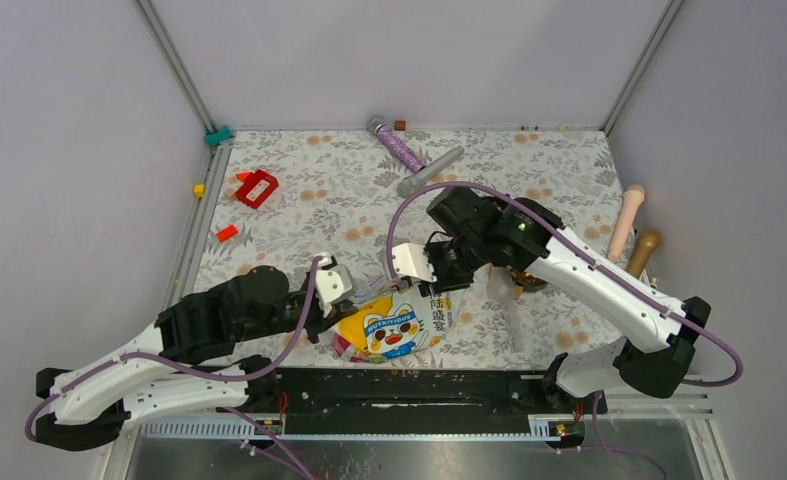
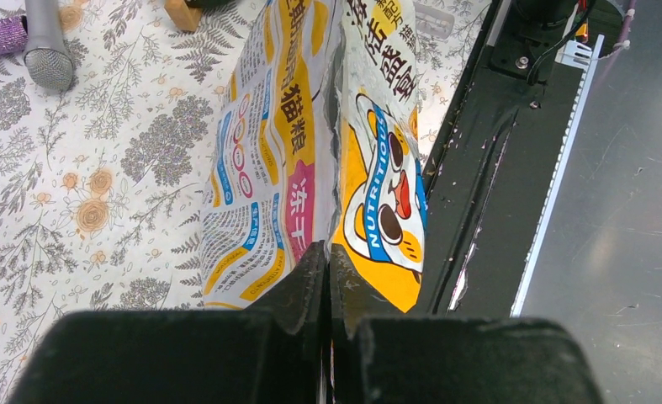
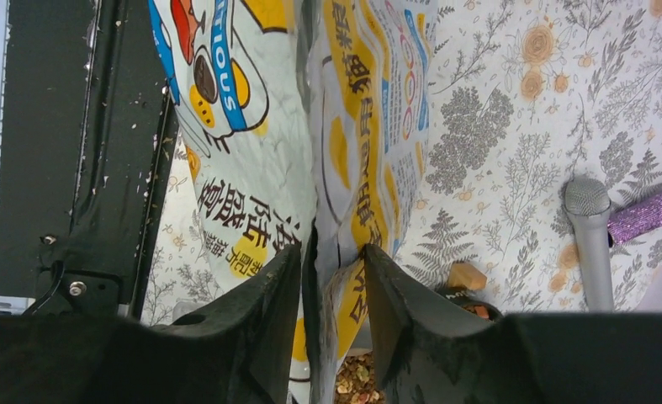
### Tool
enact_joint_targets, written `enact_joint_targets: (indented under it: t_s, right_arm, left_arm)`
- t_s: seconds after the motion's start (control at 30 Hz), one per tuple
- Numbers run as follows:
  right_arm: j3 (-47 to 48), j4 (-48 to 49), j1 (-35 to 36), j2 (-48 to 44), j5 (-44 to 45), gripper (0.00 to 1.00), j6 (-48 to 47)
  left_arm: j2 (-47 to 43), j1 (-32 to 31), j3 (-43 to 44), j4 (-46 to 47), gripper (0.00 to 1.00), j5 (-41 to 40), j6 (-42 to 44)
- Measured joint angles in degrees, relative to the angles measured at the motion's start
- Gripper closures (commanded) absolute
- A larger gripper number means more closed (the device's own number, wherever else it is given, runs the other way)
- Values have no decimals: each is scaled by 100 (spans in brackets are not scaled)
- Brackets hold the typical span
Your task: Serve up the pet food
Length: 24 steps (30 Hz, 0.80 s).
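The pet food bag, yellow and white with a cartoon cat, is held up on edge near the table's front rail. My left gripper is shut on its lower left edge; the left wrist view shows the fingers pinched on the bag. My right gripper is open at the bag's other end, its jaws standing apart with the bag's edge between them. Brown and tan pet food shows just beneath that edge. I cannot tell what it lies in.
A dark bowl rim and a wooden block sit beside the right fingers. Two microphones, purple and grey, lie at the back. A red item is back left, wooden pins stand right, and the black front rail runs just in front of the bag.
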Motion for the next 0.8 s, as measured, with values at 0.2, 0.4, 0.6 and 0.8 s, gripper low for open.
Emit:
enact_joint_targets:
  t_s: [0.2, 0.4, 0.6, 0.8]
  right_arm:
    - [-81, 350, 118, 2, -17, 58, 85]
    - [-155, 568, 221, -37, -35, 100, 205]
    - [-31, 391, 282, 37, 0, 100, 367]
    - [372, 164, 291, 308, 264, 100, 1252]
  left_arm:
    - [-2, 0, 0, -2, 100, 42, 11]
    - [4, 0, 22, -15, 94, 33, 2]
    - [195, -2, 278, -184, 45, 129, -101]
    - [660, -7, 717, -245, 37, 199, -72]
